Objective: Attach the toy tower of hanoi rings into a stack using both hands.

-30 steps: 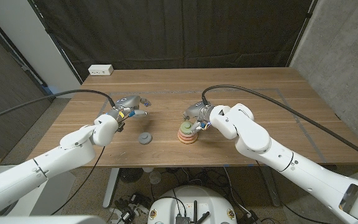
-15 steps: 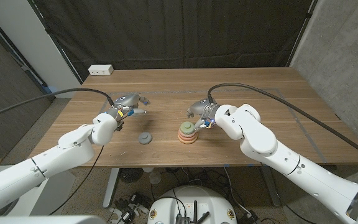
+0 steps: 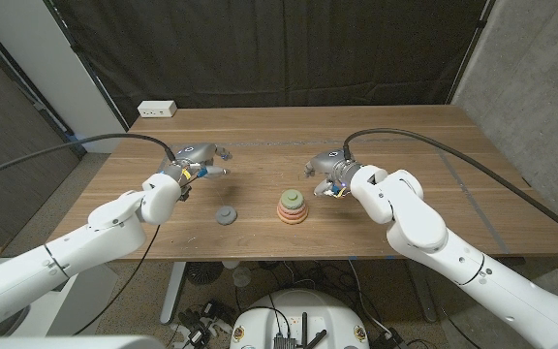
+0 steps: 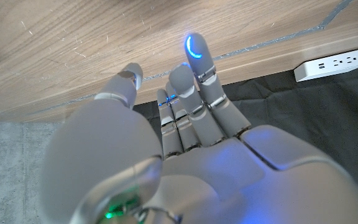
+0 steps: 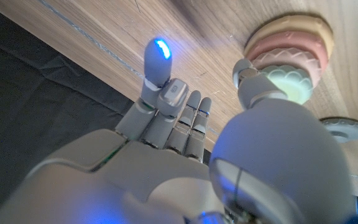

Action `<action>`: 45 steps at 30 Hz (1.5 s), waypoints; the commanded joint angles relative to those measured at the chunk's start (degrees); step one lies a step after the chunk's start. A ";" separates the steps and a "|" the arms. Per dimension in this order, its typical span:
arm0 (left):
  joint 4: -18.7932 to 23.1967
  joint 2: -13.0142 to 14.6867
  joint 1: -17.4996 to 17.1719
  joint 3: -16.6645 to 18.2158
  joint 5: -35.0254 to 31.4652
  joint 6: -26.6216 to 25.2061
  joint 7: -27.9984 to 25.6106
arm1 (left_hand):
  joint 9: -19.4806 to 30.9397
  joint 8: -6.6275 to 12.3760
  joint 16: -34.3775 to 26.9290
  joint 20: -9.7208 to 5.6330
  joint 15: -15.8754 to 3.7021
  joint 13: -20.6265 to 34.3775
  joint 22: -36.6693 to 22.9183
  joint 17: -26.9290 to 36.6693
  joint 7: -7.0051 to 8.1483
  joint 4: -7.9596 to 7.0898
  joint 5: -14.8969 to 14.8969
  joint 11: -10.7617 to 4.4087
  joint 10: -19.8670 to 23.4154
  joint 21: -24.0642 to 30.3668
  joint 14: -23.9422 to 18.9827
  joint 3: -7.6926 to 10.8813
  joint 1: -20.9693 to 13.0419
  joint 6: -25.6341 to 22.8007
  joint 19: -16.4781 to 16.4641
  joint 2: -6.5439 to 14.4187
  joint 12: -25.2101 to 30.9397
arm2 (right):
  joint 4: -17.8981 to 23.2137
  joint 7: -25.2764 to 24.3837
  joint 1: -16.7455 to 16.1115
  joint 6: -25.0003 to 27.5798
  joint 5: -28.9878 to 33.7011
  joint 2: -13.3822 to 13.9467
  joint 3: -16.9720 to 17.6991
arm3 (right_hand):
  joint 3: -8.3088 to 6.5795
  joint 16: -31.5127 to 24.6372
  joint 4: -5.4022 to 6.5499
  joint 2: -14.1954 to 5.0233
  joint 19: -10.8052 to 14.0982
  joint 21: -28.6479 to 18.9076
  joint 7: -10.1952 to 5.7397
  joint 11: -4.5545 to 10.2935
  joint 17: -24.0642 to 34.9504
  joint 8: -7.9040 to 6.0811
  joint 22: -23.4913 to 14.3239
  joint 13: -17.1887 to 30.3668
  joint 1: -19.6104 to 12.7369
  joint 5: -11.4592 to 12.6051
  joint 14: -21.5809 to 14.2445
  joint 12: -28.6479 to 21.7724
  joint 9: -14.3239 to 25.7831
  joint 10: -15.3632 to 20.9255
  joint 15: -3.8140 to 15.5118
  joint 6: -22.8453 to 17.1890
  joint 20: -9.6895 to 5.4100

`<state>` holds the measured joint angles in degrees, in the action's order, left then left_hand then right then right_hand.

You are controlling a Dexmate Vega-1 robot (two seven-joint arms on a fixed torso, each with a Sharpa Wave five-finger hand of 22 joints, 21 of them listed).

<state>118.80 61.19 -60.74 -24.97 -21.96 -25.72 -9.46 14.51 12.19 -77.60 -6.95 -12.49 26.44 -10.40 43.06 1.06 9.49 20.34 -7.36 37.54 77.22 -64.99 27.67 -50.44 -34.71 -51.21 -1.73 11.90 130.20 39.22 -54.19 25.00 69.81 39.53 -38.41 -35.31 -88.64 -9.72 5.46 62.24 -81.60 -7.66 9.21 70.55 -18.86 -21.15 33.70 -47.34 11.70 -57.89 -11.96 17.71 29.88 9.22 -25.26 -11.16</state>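
Head camera high, facing table (image 3: 405,136); wrist cameras close, inverted.

matt wooden table (image 3: 405,145), glossy plastic robot hand (image 3: 329,173)

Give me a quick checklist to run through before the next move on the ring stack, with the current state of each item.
1. Right hand off the pastel stack of toy rings: ok.
2. Stack upright on the wooden table: ok.
3. Loose grey ring on the stack: not ok, it lies on the table, apart.
4. Left hand holding nothing: ok.
5. Grey ring's right side up: cannot tell.
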 commanded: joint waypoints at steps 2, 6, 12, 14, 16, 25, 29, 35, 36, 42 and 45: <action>0.65 -0.56 0.72 0.23 0.24 -1.00 -0.03 | 0.21 0.08 0.02 -4.85 0.02 0.09 -0.14 0.04 -0.17 -0.11 0.27 -0.03 -0.43 -0.10 0.13 0.32 0.51 0.29 0.12 0.25 -0.27 | 0.80 -11.00 -6.01 5.59 -5.30 1.83 5.96 | -0.78 -0.41 -0.10 -0.09 0.77 -0.57 0.03 -0.04 0.16 -0.26 -0.22 -0.20 -1.37 0.46 -1.03 -0.23 0.31 1.11 3.20 -0.47 -1.48; 0.88 -0.71 1.56 -0.28 -0.25 -1.42 0.62 | 0.22 0.09 0.04 -4.87 0.02 0.13 -0.14 -0.01 -0.14 -0.10 0.28 0.00 -0.43 -0.13 0.16 0.34 0.51 0.30 0.14 0.27 -0.23 | 1.40 -13.01 -7.05 6.82 -6.32 3.00 6.80 | -0.96 -0.44 -0.09 -0.22 0.84 -0.68 0.12 0.04 0.15 -0.41 -0.15 -0.38 -1.72 0.56 -1.29 -0.30 0.30 1.84 3.19 -0.77 -1.47; 1.27 -1.07 1.96 -0.31 -0.54 -2.13 0.51 | 0.24 0.10 -0.21 -4.88 0.02 0.10 -0.17 0.12 -0.14 -0.07 0.22 -0.04 -0.49 -0.11 -0.04 0.31 0.56 0.38 0.09 0.22 -0.24 | 1.96 -16.27 -8.36 8.83 -8.08 3.99 8.01 | -1.06 -0.46 -0.09 -0.24 0.90 -0.82 0.39 0.30 0.16 -0.52 -0.13 -0.55 -2.01 0.61 -1.55 -0.14 0.29 1.99 3.19 -0.97 -1.45; 1.29 -1.20 2.22 -0.53 -0.67 -2.39 0.74 | 0.25 0.11 0.19 -4.86 0.02 0.04 -0.17 -0.30 -0.17 -0.08 0.21 0.01 -0.47 -0.11 0.39 0.30 0.61 0.37 0.09 0.19 -0.24 | 2.14 -17.33 -8.82 9.50 -8.61 4.40 8.43 | -1.09 -0.47 -0.11 -0.17 0.96 -0.94 0.51 0.31 0.17 -0.50 -0.16 -0.62 -2.12 0.63 -1.64 0.00 0.28 1.85 3.18 -0.88 -1.45; 1.26 -1.29 2.33 -0.64 -0.74 -2.40 0.71 | 0.25 0.11 0.10 -4.84 0.02 0.10 -0.16 -0.24 -0.19 -0.10 0.20 0.02 -0.46 -0.12 0.30 0.29 0.66 0.37 0.08 0.19 -0.19 | 2.28 -18.14 -9.23 10.29 -9.37 4.74 8.92 | -1.10 -0.47 -0.12 -0.13 0.96 -0.96 0.70 0.30 0.17 -0.48 -0.16 -0.65 -2.16 0.63 -1.67 0.11 0.27 1.67 3.18 -0.82 -1.44; 1.61 -1.79 3.26 -1.68 -1.77 -3.28 1.37 | 0.27 0.10 -0.05 -4.87 0.01 0.09 -0.16 -0.23 -0.17 -0.11 0.19 -0.08 -0.65 -0.15 0.19 0.28 0.71 0.46 0.06 0.18 -0.23 | 2.81 -21.56 -11.08 13.63 -11.88 6.78 10.46 | -1.09 -0.32 -0.06 0.50 0.60 -0.95 1.59 0.12 0.20 -0.12 0.18 -0.62 -2.29 0.61 -1.76 0.46 0.56 0.85 3.16 0.69 -1.43; 1.89 -1.87 3.51 -2.02 -2.40 -3.91 1.56 | 0.27 0.05 -0.17 -4.85 0.02 0.07 -0.15 -0.10 -0.20 -0.13 0.18 -0.07 -0.83 -0.17 0.14 0.28 0.79 0.64 0.08 0.15 -0.29 | 2.67 -23.79 -11.90 14.68 -13.64 7.50 11.21 | -1.08 -0.25 -0.01 0.61 0.68 -1.12 1.59 0.08 0.18 -0.10 0.08 -0.58 -2.25 0.59 -1.73 0.45 0.61 0.81 3.15 0.84 -1.43; 2.24 -2.34 4.19 -2.65 -3.12 -5.36 2.32 | 0.28 -0.04 0.00 -4.85 0.02 0.07 -0.14 -0.29 -0.16 -0.12 0.16 0.08 -1.14 -0.22 0.36 0.25 0.86 0.95 0.13 0.06 -0.35 | 2.75 -28.08 -13.68 16.09 -16.53 8.64 12.72 | -1.09 -0.15 0.06 0.77 0.43 -1.06 1.77 0.03 0.17 -0.08 0.32 -0.48 -2.25 0.56 -1.68 0.42 0.63 0.70 3.15 0.98 -1.43; 2.17 -2.57 4.55 -2.95 -3.24 -5.66 2.68 | 0.28 -0.03 -0.03 -4.85 0.02 0.07 -0.17 -0.28 -0.15 -0.11 0.15 0.11 -1.11 -0.18 0.33 0.22 0.88 0.94 0.11 0.01 -0.33 | 2.70 -29.19 -14.19 16.01 -17.36 8.89 13.21 | -1.11 -0.14 0.06 0.79 0.49 -1.13 1.80 -0.03 0.17 -0.09 0.28 -0.48 -2.27 0.55 -1.68 0.40 0.62 0.75 3.15 0.95 -1.44; 2.04 -3.49 5.90 -4.23 -4.17 -6.03 3.36 | 0.29 -0.01 -0.22 -4.87 0.02 0.06 -0.12 -0.17 -0.31 -0.13 0.17 0.12 -1.16 -0.33 0.22 0.29 0.90 1.05 0.18 0.09 -0.26 | 1.51 -34.04 -14.83 16.67 -20.07 9.67 13.74 | -1.18 -0.11 0.08 0.76 0.50 -1.25 1.81 0.00 0.15 -0.10 0.30 -0.41 -2.38 0.56 -1.72 0.26 0.57 1.01 3.16 0.86 -1.44; 2.18 -3.83 6.49 -4.84 -4.70 -6.63 4.01 | 0.30 -0.02 -0.02 -4.88 0.02 0.01 -0.15 -0.42 -0.27 -0.08 0.14 0.13 -1.21 -0.30 0.43 0.25 0.88 1.13 0.15 0.00 -0.28 | 1.11 -33.86 -13.94 18.23 -19.61 10.43 12.48 | -1.22 -0.12 0.10 0.69 0.51 -1.31 1.80 0.04 0.15 -0.12 0.31 -0.37 -2.46 0.57 -1.79 0.23 0.54 1.04 3.16 0.78 -1.44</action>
<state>120.75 58.52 -56.05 -28.04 -25.13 -30.83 -6.90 14.50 12.20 -77.60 -6.95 -12.39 26.35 -10.40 42.72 0.91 9.49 20.34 -7.17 36.72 76.79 -64.67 27.67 -49.85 -33.94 -51.21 -1.73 11.66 132.47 10.40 -67.75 40.33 52.83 47.94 -25.76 -36.19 -88.80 -9.74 5.94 62.74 -82.66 -5.91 9.21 70.56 -19.04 -20.72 33.07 -49.39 12.18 -59.00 -11.57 18.07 30.87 9.73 -24.32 -11.26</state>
